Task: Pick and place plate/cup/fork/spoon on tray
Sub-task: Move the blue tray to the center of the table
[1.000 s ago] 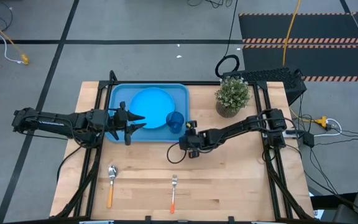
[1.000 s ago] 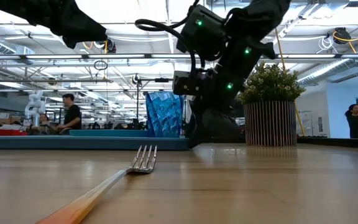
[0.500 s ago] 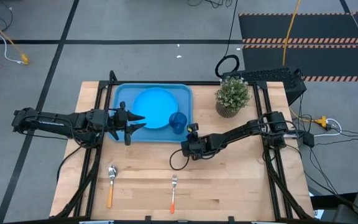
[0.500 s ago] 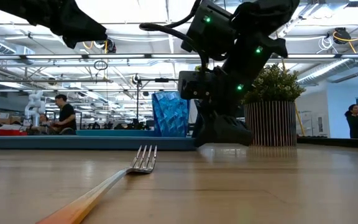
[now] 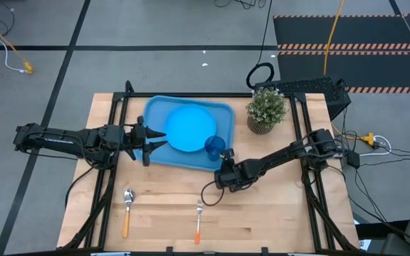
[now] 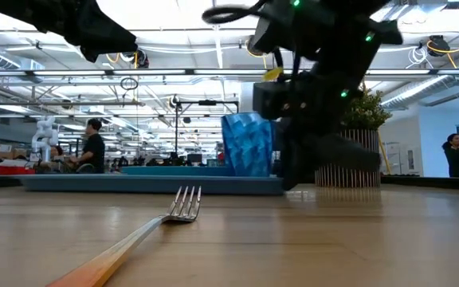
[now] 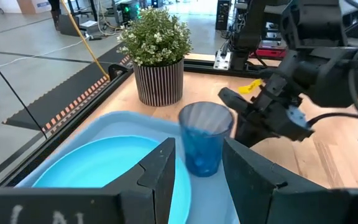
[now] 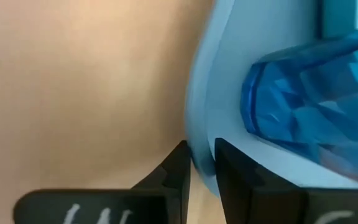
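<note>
Setting: robotics lab in a large open industrial hall. Wooden bench [image 5: 262, 206] on a black frame stands on grey concrete floor [image 5: 155, 28] with dark tape lines and hazard-striped mats [image 5: 347, 32]. Low view: exposed ceiling trusses [image 6: 174, 76], strip lighting, a white robot [image 6: 45, 131], people at workstations [image 6: 94, 143].

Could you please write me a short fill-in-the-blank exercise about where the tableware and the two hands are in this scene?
1. The round bright-blue plastic plate lies in the light-blue rectangular plastic tray, and beside it stands the small dark-blue translucent ____.
2. The right hand is shut on the tray's ____.
3. The orange-handled metal fork and spoon lie on the wooden ____.
4. The left hand hovers over the tray with its fingers ____.

Missing words: cup; rim; table; open
</note>
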Robot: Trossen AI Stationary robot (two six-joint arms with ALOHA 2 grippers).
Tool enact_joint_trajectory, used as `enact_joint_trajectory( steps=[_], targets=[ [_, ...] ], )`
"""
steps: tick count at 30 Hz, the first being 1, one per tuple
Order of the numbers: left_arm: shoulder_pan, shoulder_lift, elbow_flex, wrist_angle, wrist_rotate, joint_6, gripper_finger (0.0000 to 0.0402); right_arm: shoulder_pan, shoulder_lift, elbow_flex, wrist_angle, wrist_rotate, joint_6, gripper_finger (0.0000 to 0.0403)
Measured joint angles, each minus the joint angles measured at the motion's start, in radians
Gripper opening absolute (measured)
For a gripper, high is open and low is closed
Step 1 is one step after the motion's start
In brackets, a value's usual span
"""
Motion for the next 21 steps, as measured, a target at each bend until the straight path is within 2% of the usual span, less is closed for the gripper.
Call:
enact_joint_trajectory(
  steps=[6,15,21],
  targets=[
    [0.000,0.000,0.000,0.009,-0.001,0.021,0.0136,0.051,-0.026,-0.002,-0.017,-0.041,0.006,0.0042],
    [0.021,0.000,0.000,0.074,-0.023,0.113,0.0136,0.100,-0.031,-0.002,-0.031,-0.029,-0.032,0.0034],
    [0.054,0.000,0.000,0.068,-0.024,0.109,0.0136,0.112,-0.032,-0.002,-0.037,-0.017,-0.099,0.0016]
  ],
)
